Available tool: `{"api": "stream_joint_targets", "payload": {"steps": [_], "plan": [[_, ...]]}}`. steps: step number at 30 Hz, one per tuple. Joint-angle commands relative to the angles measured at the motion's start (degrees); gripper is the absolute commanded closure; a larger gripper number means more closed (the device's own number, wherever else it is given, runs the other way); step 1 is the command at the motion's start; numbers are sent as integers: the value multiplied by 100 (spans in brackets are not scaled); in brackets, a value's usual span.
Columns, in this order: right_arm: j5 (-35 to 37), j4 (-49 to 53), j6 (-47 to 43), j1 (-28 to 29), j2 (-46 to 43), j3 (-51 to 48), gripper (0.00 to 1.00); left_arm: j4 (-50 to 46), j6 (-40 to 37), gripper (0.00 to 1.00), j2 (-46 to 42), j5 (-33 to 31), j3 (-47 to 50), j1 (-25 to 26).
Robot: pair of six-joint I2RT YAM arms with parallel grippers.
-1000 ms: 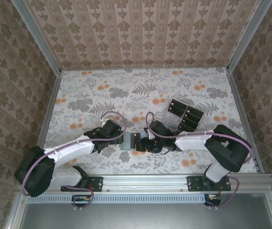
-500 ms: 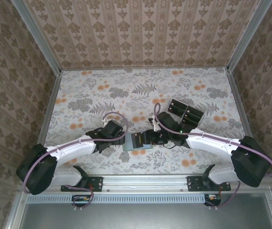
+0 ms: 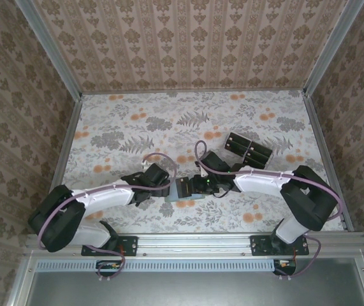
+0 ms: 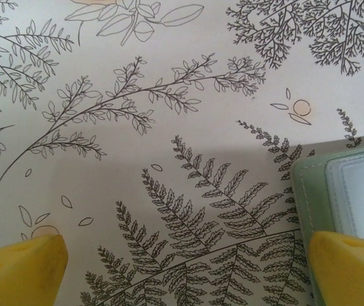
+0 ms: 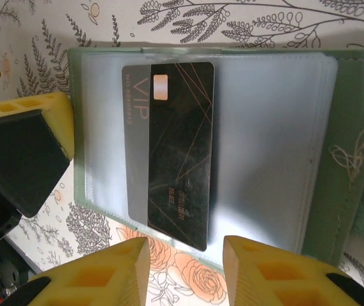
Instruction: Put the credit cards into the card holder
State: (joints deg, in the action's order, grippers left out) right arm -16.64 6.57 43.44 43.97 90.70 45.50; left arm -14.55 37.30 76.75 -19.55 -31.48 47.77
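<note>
1. One black credit card (image 5: pixel 169 150) lies lengthwise across the clear sleeves of the open card holder (image 5: pixel 344 217). Its lower end lies just inside the holder's near edge. I judge it partly in and not seated; whether it is under the plastic, I cannot tell.
2. Right gripper (image 5: pixel 185 271) sits just behind that end, jaws narrowed to roughly the card's width. I cannot tell whether they touch it. It is likely lined up to nudge the card home.
3. Left gripper (image 4: pixel 185 274) has its jaws wide. One fingertip overlaps the holder's green edge, the other is over bare table (image 4: pixel 169 95). Probably it pins the holder against sliding.
4. The holder lies flat between the two grippers with one card visible; the other sleeves look empty.
5. Rack (image 3: pixel 230 140), well apart at far right, holds more dark cards; count unclear.
</note>
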Motion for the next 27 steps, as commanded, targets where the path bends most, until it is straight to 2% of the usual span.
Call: {"api": "stream_joint_targets", "payload": {"steps": [1, 27], "plan": [[41, -217, 57, -36, 145, 164, 65, 73, 101, 0, 105, -113, 63, 43], [-389, -905, 445, 7, 639, 117, 75, 326, 199, 0, 270, -51, 205, 136]]}}
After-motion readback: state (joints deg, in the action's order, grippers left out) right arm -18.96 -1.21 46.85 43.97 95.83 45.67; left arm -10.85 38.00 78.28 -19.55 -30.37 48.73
